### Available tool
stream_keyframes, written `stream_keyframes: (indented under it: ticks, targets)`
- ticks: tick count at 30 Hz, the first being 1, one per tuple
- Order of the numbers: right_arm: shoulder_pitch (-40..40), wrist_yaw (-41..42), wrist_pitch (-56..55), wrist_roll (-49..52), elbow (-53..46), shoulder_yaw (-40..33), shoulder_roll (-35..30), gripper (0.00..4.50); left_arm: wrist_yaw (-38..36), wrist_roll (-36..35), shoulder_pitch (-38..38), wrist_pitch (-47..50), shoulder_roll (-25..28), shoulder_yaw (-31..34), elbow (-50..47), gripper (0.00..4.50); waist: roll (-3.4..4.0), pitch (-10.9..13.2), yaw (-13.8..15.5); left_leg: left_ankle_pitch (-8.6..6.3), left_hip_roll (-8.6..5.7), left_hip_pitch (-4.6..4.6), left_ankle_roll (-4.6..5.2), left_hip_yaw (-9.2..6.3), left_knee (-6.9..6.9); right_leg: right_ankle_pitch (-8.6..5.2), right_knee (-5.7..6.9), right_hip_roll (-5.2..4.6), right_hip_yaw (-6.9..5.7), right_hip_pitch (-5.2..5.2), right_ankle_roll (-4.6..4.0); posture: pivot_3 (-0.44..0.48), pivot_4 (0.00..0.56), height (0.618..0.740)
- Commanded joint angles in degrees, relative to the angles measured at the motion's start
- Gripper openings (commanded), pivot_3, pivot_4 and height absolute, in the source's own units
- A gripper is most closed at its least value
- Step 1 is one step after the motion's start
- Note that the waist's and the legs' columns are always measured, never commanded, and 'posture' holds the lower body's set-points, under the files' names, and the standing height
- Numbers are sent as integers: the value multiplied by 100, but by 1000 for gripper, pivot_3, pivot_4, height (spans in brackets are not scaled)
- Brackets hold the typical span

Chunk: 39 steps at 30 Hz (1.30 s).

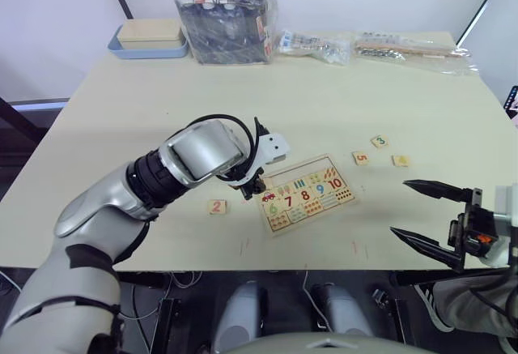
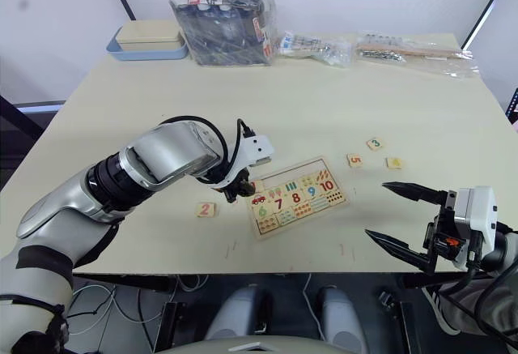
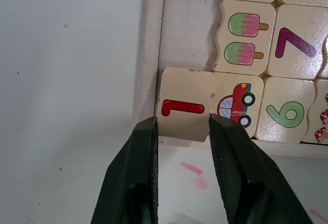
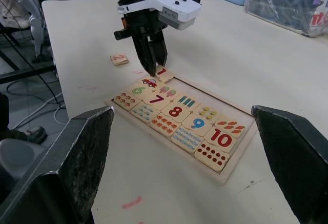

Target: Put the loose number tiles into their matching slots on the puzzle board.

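Note:
The puzzle board (image 3: pixel 152 39) lies near the table's front middle, its lower rows filled with pieces 6 to 10 and counting pictures. Its top-row slots (image 3: pixel 189 24) are bare apart from the left corner. There the tile 1 (image 3: pixel 185 108) lies, slightly over the frame, with my left gripper (image 3: pixel 182 124) opening at its near edge. Tile 2 (image 1: pixel 217 206) lies left of the board. Tile 5 (image 1: pixel 361 158), tile 3 (image 1: pixel 379 141) and one more tile (image 1: pixel 400 160) lie to its right. My right gripper (image 1: pixel 398 206) hangs open at the front right edge, holding nothing.
At the table's far left stands a blue tray with a beige box (image 1: pixel 150 40). Beside it sits a plastic-wrapped bundle (image 1: pixel 227 18), and clear bags of parts (image 1: pixel 324 46) stretch along the back edge. Small red marks dot the table near the board.

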Motion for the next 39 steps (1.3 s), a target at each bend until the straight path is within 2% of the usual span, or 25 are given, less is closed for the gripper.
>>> stream_keyframes:
  ticks: [1, 4, 9, 12, 14, 15, 16, 18, 20, 27, 30, 37, 38, 39]
  targets:
    - [-31, -17, -82, 76, -137, -51, 5, 4500, -49, 28, -59, -9, 32, 76, -186, 3073, 0, 0, 0, 0, 0, 0, 0, 0, 0, 0, 0, 0, 0, 0, 0, 0, 150, 740]
    - [-39, -10, -89, 73, -124, -45, 7, 4500, -133, -23, -76, -12, 136, 213, -256, 4262, 0, 0, -2, 0, 0, 0, 0, 0, 0, 0, 0, 0, 0, 0, 0, 0, 150, 740]
    - [-92, -22, -83, 67, -115, -9, 8, 4500, -575, -286, -27, -223, 547, 794, -447, 4262, 0, 0, -6, 0, 2, 0, 0, 0, 0, -2, 0, 0, 0, -1, -3, 0, 150, 740]
    - [-128, -13, -93, 57, -86, 17, 11, 4500, -982, -281, 217, -853, 1021, 972, -597, 4262, 4, -1, -15, 0, 4, 1, 0, 0, -1, -4, 0, 1, 1, -1, -7, 0, 150, 740]
    - [-154, -4, -98, 57, -65, 37, 13, 4500, -1069, -339, 983, -2076, 917, 1914, -437, 4262, 23, -13, -7, 1, 4, 3, -1, 1, -1, -4, 1, 0, 1, -1, -8, 0, 150, 740]
    - [-158, 5, -100, 56, -57, 40, 13, 4500, -1231, -301, 1246, -2623, 929, 2161, -357, 4262, 22, -12, -2, 1, 5, 9, -2, 7, -2, -7, -2, -5, 6, 1, -13, 0, 150, 740]
    - [-161, 13, -102, 55, -50, 42, 13, 4500, -1428, -119, 1459, -3315, 967, 2263, -262, 4262, 20, -10, 6, 1, 4, 6, -2, 7, -1, -8, 0, -6, 5, 0, -15, 0, 150, 740]
    - [-171, 19, -101, 53, -36, 55, 17, 4500, -2059, -71, 1708, -3998, 1061, 2356, 61, 4262, 16, -9, 24, 2, 3, 2, -3, 5, 2, -10, -2, -6, -1, 1, -20, 0, 150, 740]
    - [-180, 20, -94, 57, -23, 62, 17, 4500, -2346, 114, 1925, -4753, 1033, 2480, 424, 4262, 17, -9, 28, 1, 0, 0, -2, 7, 5, -12, -4, -6, -1, 1, -24, 0, 150, 740]
    - [-192, 36, -96, 63, 13, 57, 12, 4500, -2726, 791, 2282, -6295, 707, 2596, 1332, 4262, 18, -10, 19, 0, -5, 0, 0, 9, 6, -7, -6, -5, 0, 3, -14, 0, 150, 740]
    - [-190, 43, -103, 57, 30, 59, 18, 4500, -2856, 1042, 2362, -6851, 530, 2617, 1726, 3394, 18, -10, 15, -1, -4, 0, 1, 9, 6, -4, -6, -5, 0, 3, -10, 0, 150, 740]
    - [-175, 22, -88, 55, 17, 60, 24, 4500, -3068, 1515, 2258, -7361, 211, 2600, 2424, 266, 18, -10, 6, -2, -3, 0, 3, 10, 6, 1, -6, -4, 0, 3, -2, 0, 150, 740]
    - [-172, 19, -86, 55, 15, 59, 26, 4500, -3095, 1546, 2246, -7369, 189, 2612, 2440, 78, 18, -10, 7, -2, -3, 0, 3, 9, 6, 1, -6, -4, 0, 3, -1, 0, 150, 740]
    - [-165, 14, -86, 53, 8, 59, 28, 4500, -3122, 1565, 2258, -7335, 183, 2626, 2386, 78, 18, -10, 7, -2, -1, 0, 3, 9, 6, 1, -6, -4, 0, 3, -1, 0, 150, 740]
